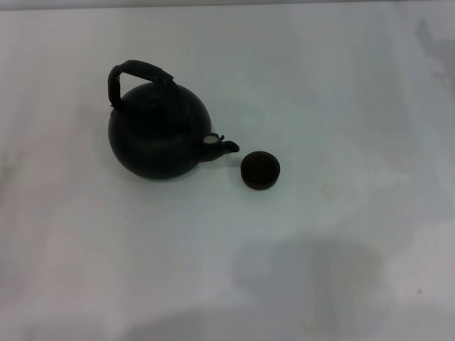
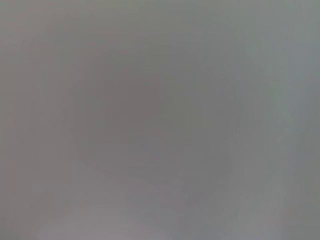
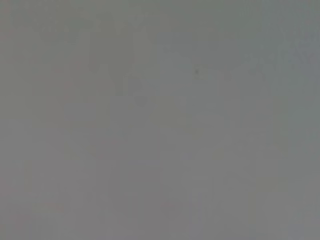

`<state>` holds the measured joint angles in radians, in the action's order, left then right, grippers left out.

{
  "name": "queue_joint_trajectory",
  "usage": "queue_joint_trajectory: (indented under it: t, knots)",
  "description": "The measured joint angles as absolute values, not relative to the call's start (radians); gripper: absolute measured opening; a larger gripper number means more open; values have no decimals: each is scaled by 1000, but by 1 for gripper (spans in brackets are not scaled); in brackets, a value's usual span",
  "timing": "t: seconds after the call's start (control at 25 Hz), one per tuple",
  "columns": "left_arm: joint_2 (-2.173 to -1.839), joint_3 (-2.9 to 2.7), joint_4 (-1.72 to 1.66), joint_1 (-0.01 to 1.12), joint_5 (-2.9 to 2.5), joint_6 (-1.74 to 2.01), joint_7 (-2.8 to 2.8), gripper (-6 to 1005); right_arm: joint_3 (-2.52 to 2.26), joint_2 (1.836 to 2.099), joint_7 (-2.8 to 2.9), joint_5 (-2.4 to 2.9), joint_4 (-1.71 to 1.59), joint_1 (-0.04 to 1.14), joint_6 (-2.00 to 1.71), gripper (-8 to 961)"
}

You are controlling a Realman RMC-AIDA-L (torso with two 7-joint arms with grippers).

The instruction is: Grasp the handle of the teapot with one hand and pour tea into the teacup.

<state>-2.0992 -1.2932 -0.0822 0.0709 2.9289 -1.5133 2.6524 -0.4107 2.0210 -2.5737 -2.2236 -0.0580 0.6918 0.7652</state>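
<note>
The round matte-black teapot (image 1: 159, 131) stands upright on the white table (image 1: 320, 85), left of the middle in the head view. Its thick arched handle (image 1: 138, 73) rises over its top. Its short spout (image 1: 222, 145) points right, toward the teacup (image 1: 260, 170), a tiny dark round cup standing just right of the spout tip with a small gap between them. Neither gripper shows in any view. Both wrist views show only a plain grey surface.
The white table stretches on all sides of the pot and cup. A soft dark shadow (image 1: 313, 284) lies on the table near the front edge, right of the middle.
</note>
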Motion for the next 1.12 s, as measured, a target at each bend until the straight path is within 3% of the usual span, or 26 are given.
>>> queue_joint_trajectory:
  t: [0.56, 1.12]
  knots:
    - [-2090, -1040, 90, 229, 2927, -1437, 2633, 835, -442, 2026, -2577, -2223, -43, 682, 803, 860]
    - [-2085, -1035, 76, 249, 2927, -1427, 2637, 835, -466, 2027, -2578, -2224, -34, 684, 850, 860]
